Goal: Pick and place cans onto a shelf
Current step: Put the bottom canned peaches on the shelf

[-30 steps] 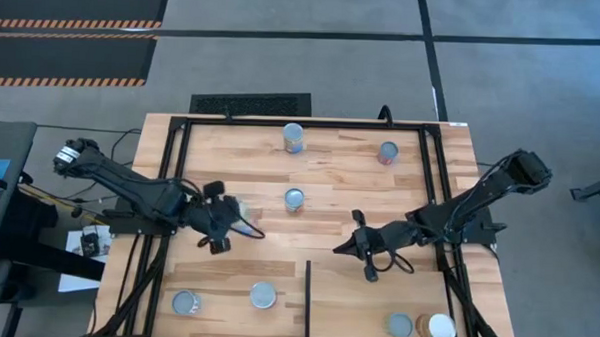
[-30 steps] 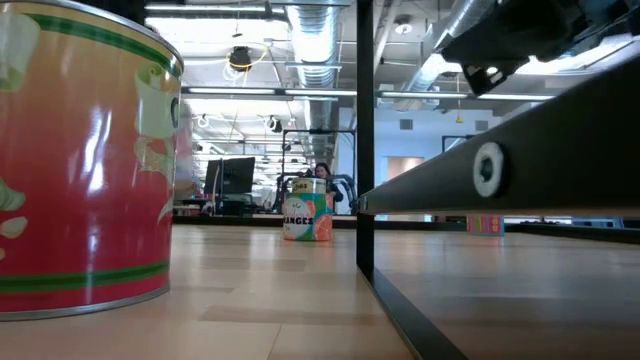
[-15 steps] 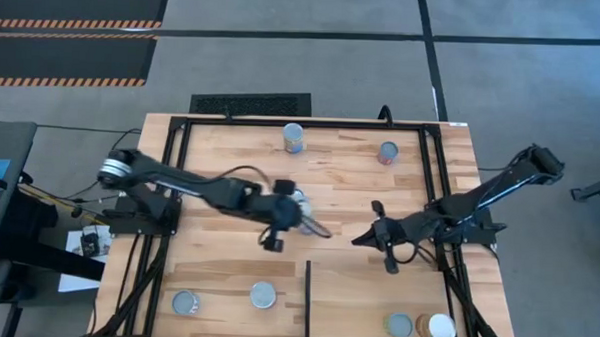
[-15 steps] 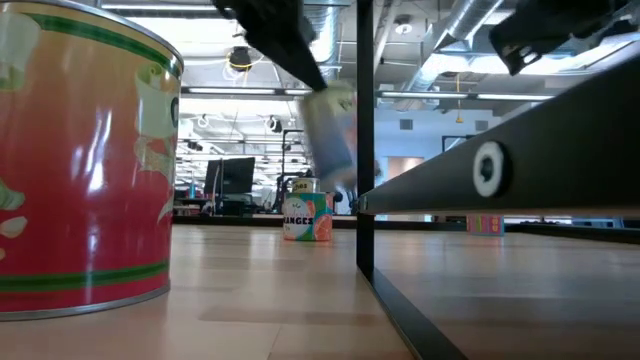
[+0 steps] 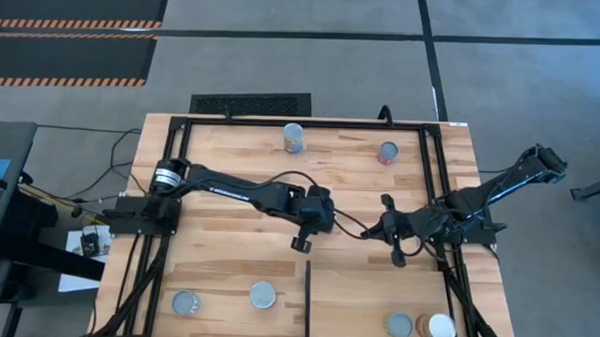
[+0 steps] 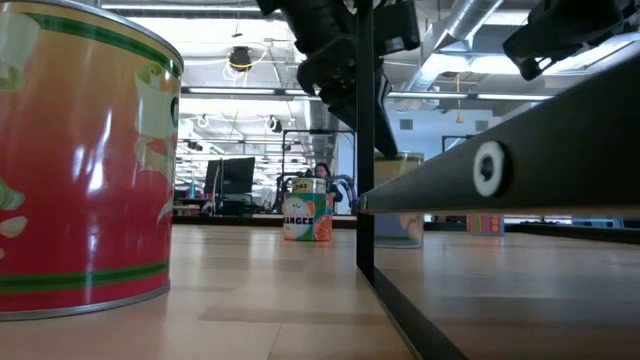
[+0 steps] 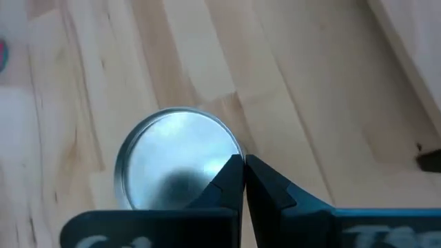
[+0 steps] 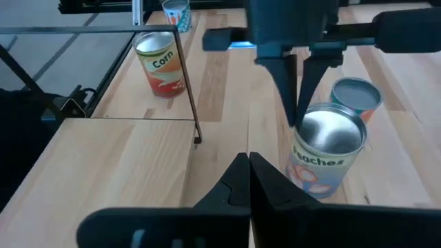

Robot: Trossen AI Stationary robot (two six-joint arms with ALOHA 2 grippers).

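My left gripper (image 5: 323, 217) reaches to the table's middle and is shut on a "Peaches" can (image 8: 324, 155) with a silver top, just off the far end of the shelf's black divider bar (image 5: 307, 294). The can shows from above in the left wrist view (image 7: 176, 162) and behind the bar in the low view (image 6: 400, 200). My right gripper (image 5: 370, 232) is shut and empty, to the can's right. Two cans (image 5: 263, 295) stand on the table left of the shelf and two (image 5: 400, 325) on the shelf. My left gripper pinches the can's top rim (image 7: 234, 153) at one spot on its edge; one fingertip (image 7: 227, 176) lies over the silver top and the other outside the wall. The fingers (image 8: 288, 83) come from above, pointing down. The can is upright; whether its base touches the table I cannot tell.
A blue-topped can (image 8: 355, 96) stands just beyond the Peaches can. Two more cans (image 5: 293, 138) (image 5: 388, 152) stand near the far edge. A large red can (image 6: 80, 160) fills the low view's left, with an "Oranges" can (image 6: 307, 215) farther off. A black frame (image 5: 434, 193) rims the table.
My left gripper has swept toward the table's right edge, carrying the can, which hung tilted and lifted half a second ago and is now lower and upright by the divider. My right gripper has drawn back toward the right edge.
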